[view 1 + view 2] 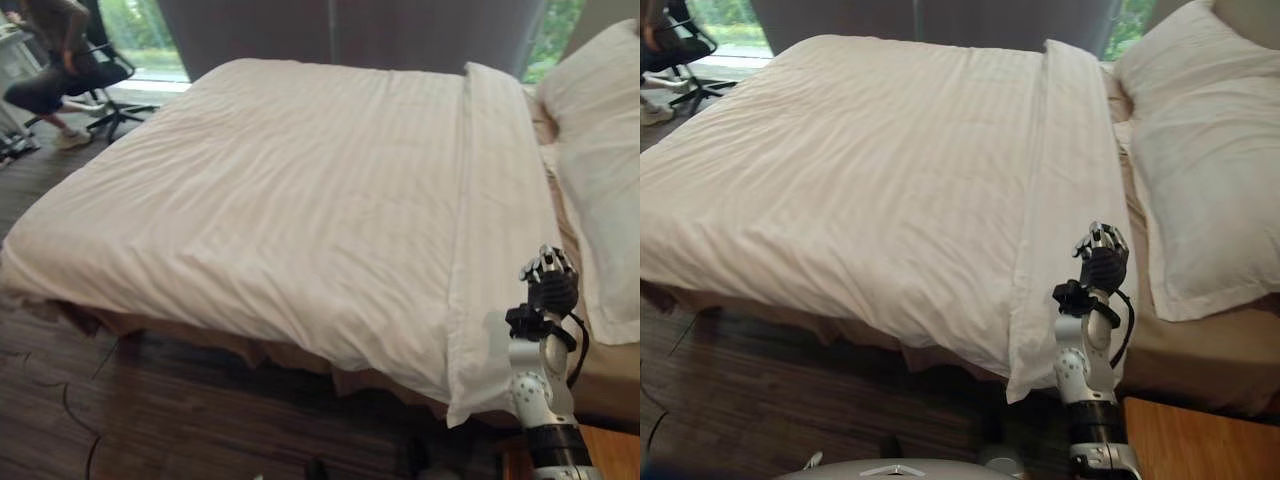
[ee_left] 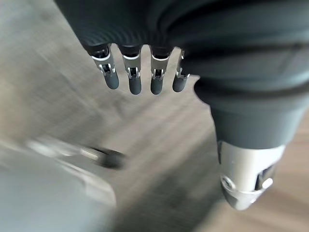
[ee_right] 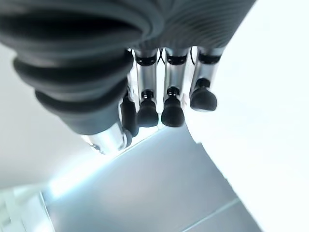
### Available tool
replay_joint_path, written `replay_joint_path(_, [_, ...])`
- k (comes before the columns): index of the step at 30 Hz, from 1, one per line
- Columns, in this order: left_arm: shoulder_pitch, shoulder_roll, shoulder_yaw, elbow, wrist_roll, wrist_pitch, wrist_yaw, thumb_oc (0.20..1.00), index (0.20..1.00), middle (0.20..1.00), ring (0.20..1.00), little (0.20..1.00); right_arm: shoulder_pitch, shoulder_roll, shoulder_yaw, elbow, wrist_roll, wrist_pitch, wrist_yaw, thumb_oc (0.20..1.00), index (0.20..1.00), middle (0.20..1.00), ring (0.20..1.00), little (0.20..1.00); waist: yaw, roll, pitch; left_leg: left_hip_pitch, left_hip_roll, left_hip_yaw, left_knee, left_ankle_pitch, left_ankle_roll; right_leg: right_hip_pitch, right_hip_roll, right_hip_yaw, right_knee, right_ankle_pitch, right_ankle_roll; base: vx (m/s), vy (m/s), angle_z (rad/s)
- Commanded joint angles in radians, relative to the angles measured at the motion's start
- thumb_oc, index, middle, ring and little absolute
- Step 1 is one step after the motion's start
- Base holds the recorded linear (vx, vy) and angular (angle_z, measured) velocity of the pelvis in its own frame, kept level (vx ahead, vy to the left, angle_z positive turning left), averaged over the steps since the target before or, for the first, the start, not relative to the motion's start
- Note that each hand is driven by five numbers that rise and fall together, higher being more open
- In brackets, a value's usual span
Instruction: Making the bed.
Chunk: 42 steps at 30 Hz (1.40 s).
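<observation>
- The right hand (image 1: 1103, 262) stands raised at about 3 o'clock in the head views, in front of the near corner of the bed (image 1: 1200, 360). Its fingers (image 3: 173, 108) are curled nearly closed, and they hold nothing.
- The left hand (image 2: 193, 38) hangs over the dark wood floor (image 1: 150, 410) in the left wrist view — fingers (image 2: 134, 83) nearly straight, thumb (image 2: 246, 179) apart, nothing in its hold.
- A corner of a wooden nightstand (image 1: 1200, 440) shows at 5 o'clock, just beside the right arm.
- The white duvet (image 1: 860, 180) covers most of the bed, spread fairly smooth from 9 o'clock across the centre, its near edge draping over the bed's side.
- A folded-back band (image 1: 1065, 180) of the duvet runs from 12 o'clock down to 5 o'clock, its near end hanging off the bed beside the right hand.
- Two white pillows (image 1: 1200, 170) lie at 2 to 3 o'clock, past the band — the tan sheet shows below them.
- At 11 o'clock, well apart from the bed, a person (image 1: 50, 60) sits on a black office chair (image 1: 105, 85) by a window (image 1: 145, 35).
</observation>
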Motion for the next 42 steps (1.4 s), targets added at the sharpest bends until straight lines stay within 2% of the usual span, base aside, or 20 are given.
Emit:
replay_joint_path(1, [-0.137, 0.063, -0.016, -0.041, -0.115, -0.11, 0.006, 1.0, 1.0, 1.0, 1.0, 1.0, -0.128, -0.024, -0.032, 0.003, 0.053, -0.088, 0.01, 0.2, 0.2, 0.2, 0.2, 0.2, 0.0, -0.006, 0.106, 0.054, -0.012, -0.011, 0.014, -0.098, -0.002, -0.023, -0.044, 0.006, 0.016, -0.034, 0.003, -0.15, -0.05, 0.16])
replay_joint_path(3, [-0.196, 0.094, -0.043, -0.148, -0.152, -0.15, -0.009, 1.0, 1.0, 1.0, 1.0, 1.0, -0.22, -0.05, -0.035, 0.091, 0.053, -0.091, -0.021, 0.2, 0.2, 0.2, 0.2, 0.2, 0.008, 0.023, 0.143, 0.004, -0.017, -0.019, 0.014, -0.078, -0.008, -0.068, -0.049, 0.004, 0.016, -0.025, 0.001, -0.2, -0.039, 0.11])
replay_joint_path(4, [-0.199, 0.093, -0.043, -0.148, -0.153, -0.15, -0.008, 1.0, 1.0, 1.0, 1.0, 1.0, -0.225, -0.052, -0.036, 0.095, 0.054, -0.092, -0.02, 0.2, 0.2, 0.2, 0.2, 0.2, 0.008, 0.024, 0.142, 0.001, -0.017, -0.02, 0.014, -0.077, -0.008, -0.071, -0.049, 0.004, 0.016, -0.024, 0.001, -0.17, -0.025, 0.06])
replay_joint_path(7, [-0.253, 0.118, -0.075, -0.225, -0.164, -0.181, -0.02, 1.0, 1.0, 1.0, 1.0, 1.0, -0.311, -0.089, -0.053, 0.19, 0.057, -0.096, -0.05, 0.2, 0.2, 0.2, 0.2, 0.2, 0.009, 0.06, 0.17, -0.05, -0.018, -0.02, 0.014, -0.06, -0.014, -0.118, -0.055, 0.005, 0.016, -0.013, 0.0, -0.11, -0.016, 0.08])
replay_joint_path(8, [-0.256, 0.118, -0.075, -0.224, -0.165, -0.181, -0.02, 1.0, 1.0, 1.0, 1.0, 1.0, -0.316, -0.092, -0.054, 0.195, 0.059, -0.096, -0.048, 0.2, 0.2, 0.2, 0.2, 0.2, 0.01, 0.061, 0.17, -0.053, -0.018, -0.02, 0.014, -0.059, -0.014, -0.121, -0.055, 0.005, 0.016, -0.012, 0.0, -0.1, -0.01, 0.06])
replay_joint_path(9, [-0.272, 0.123, -0.082, -0.237, -0.178, -0.187, -0.031, 1.0, 1.0, 1.0, 1.0, 1.0, -0.354, -0.11, -0.07, 0.251, 0.066, -0.095, -0.057, 0.2, 0.2, 0.2, 0.2, 0.2, 0.01, 0.085, 0.183, -0.082, -0.018, -0.013, 0.014, -0.051, -0.016, -0.15, -0.056, 0.012, 0.016, -0.007, 0.003, -0.08, -0.003, -0.05])
replay_joint_path(10, [-0.27, 0.124, -0.083, -0.243, -0.183, -0.189, -0.037, 1.0, 1.0, 1.0, 1.0, 1.0, -0.36, -0.116, -0.075, 0.266, 0.067, -0.092, -0.059, 0.2, 0.2, 0.2, 0.2, 0.2, 0.011, 0.094, 0.188, -0.091, -0.019, -0.01, 0.014, -0.049, -0.017, -0.158, -0.056, 0.013, 0.016, -0.006, 0.003, -0.13, 0.007, -0.14])
replay_joint_path(11, [-0.271, 0.118, -0.087, -0.242, -0.19, -0.188, -0.051, 1.0, 1.0, 1.0, 1.0, 1.0, -0.367, -0.124, -0.095, 0.319, 0.073, -0.086, -0.061, 0.2, 0.2, 0.2, 0.2, 0.2, 0.008, 0.115, 0.199, -0.113, -0.017, -0.001, 0.014, -0.043, -0.02, -0.185, -0.057, 0.017, 0.016, -0.002, 0.007, -0.07, 0.005, -0.19])
replay_joint_path(15, [-0.26, 0.105, -0.085, -0.217, -0.205, -0.181, -0.078, 1.0, 1.0, 1.0, 1.0, 1.0, -0.338, -0.123, -0.131, 0.402, 0.098, -0.072, -0.046, 0.2, 0.2, 0.2, 0.2, 0.2, 0.005, 0.14, 0.201, -0.126, -0.019, 0.003, 0.014, -0.049, -0.02, -0.201, -0.058, 0.022, 0.016, -0.006, 0.012, -0.02, 0.014, -0.11])
replay_joint_path(18, [-0.243, 0.089, -0.081, -0.196, -0.223, -0.166, -0.101, 1.0, 1.0, 1.0, 1.0, 1.0, -0.283, -0.095, -0.154, 0.473, 0.135, -0.053, -0.022, 0.2, 0.2, 0.2, 0.2, 0.2, -0.003, 0.145, 0.193, -0.129, -0.018, 0.005, 0.014, -0.047, -0.019, -0.208, -0.055, 0.023, 0.016, -0.002, 0.013, 0.02, 0.015, -0.06])
replay_joint_path(22, [-0.25, 0.051, -0.086, -0.155, -0.224, -0.137, -0.119, 1.0, 1.0, 1.0, 1.0, 1.0, -0.135, -0.014, -0.148, 0.528, 0.158, -0.006, 0.032, 0.2, 0.2, 0.2, 0.2, 0.2, -0.03, 0.125, 0.179, -0.107, -0.015, 0.009, 0.014, -0.056, -0.018, -0.19, -0.05, 0.02, 0.016, -0.002, 0.01, 0.04, 0.018, 0.0])
replay_joint_path(25, [-0.263, 0.028, -0.097, -0.146, -0.231, -0.129, -0.128, 1.0, 1.0, 1.0, 1.0, 1.0, -0.057, 0.016, -0.143, 0.584, 0.159, 0.033, 0.063, 0.2, 0.2, 0.2, 0.2, 0.2, -0.05, 0.104, 0.168, -0.088, -0.012, 0.007, 0.014, -0.062, -0.017, -0.171, -0.048, 0.013, 0.016, -0.004, 0.009, 0.04, 0.015, 0.0])
replay_joint_path(27, [-0.272, 0.02, -0.105, -0.137, -0.242, -0.111, -0.141, 1.0, 1.0, 1.0, 1.0, 1.0, 0.02, 0.039, -0.154, 0.674, 0.16, 0.094, 0.089, 0.2, 0.2, 0.2, 0.2, 0.2, -0.07, 0.077, 0.148, -0.06, -0.01, 0.005, 0.014, -0.071, -0.014, -0.143, -0.046, 0.007, 0.016, -0.007, 0.008, 0.05, 0.043, 0.02])
replay_joint_path(33, [-0.232, 0.006, -0.118, -0.165, -0.245, -0.097, -0.16, 1.0, 1.0, 1.0, 1.0, 1.0, 0.149, 0.053, -0.168, 0.791, 0.125, 0.174, 0.128, 0.2, 0.2, 0.2, 0.2, 0.2, -0.088, 0.023, 0.099, 0.004, -0.011, -0.005, 0.014, -0.092, -0.007, -0.073, -0.048, -0.009, 0.016, -0.018, 0.013, 0.06, 0.071, 0.02])
replay_joint_path(39, [-0.193, 0.005, -0.149, -0.186, -0.233, -0.081, -0.177, 1.0, 1.0, 1.0, 1.0, 1.0, 0.177, 0.047, -0.169, 0.883, 0.063, 0.222, 0.13, 0.2, 0.2, 0.2, 0.2, 0.2, -0.082, -0.024, 0.053, 0.06, -0.012, -0.018, 0.014, -0.111, 0.0, -0.012, -0.052, -0.017, 0.016, -0.018, 0.023, 0.03, 0.082, -0.01])
replay_joint_path(40, [-0.186, 0.005, -0.155, -0.183, -0.226, -0.08, -0.179, 1.0, 1.0, 1.0, 1.0, 1.0, 0.177, 0.042, -0.157, 0.887, 0.026, 0.226, 0.122, 0.558, 0.558, 0.558, 0.558, 0.558, -0.079, -0.031, 0.048, 0.064, -0.014, -0.022, 0.014, -0.113, 0.001, -0.006, -0.053, -0.018, 0.016, -0.016, 0.024, -0.01, 0.085, 0.02])
replay_joint_path(41, [-0.176, 0.008, -0.162, -0.178, -0.216, -0.076, -0.183, 1.0, 1.0, 1.0, 1.0, 1.0, 0.171, 0.035, -0.143, 0.887, -0.006, 0.23, 0.122, 1.0, 1.0, 1.0, 1.0, 1.0, -0.074, -0.04, 0.042, 0.067, -0.014, -0.025, 0.014, -0.115, 0.003, -0.001, -0.054, -0.019, 0.017, -0.014, 0.025, -0.01, 0.052, 0.0])
replay_joint_path(42, [-0.175, 0.008, -0.162, -0.178, -0.216, -0.076, -0.183, 1.0, 1.0, 1.0, 1.0, 1.0, 0.172, 0.036, -0.143, 0.887, -0.007, 0.23, 0.122, 1.0, 1.0, 1.0, 1.0, 1.0, -0.074, -0.04, 0.042, 0.068, -0.015, -0.025, 0.014, -0.115, 0.003, 0.0, -0.054, -0.019, 0.017, -0.015, 0.026, -0.01, 0.044, 0.0])
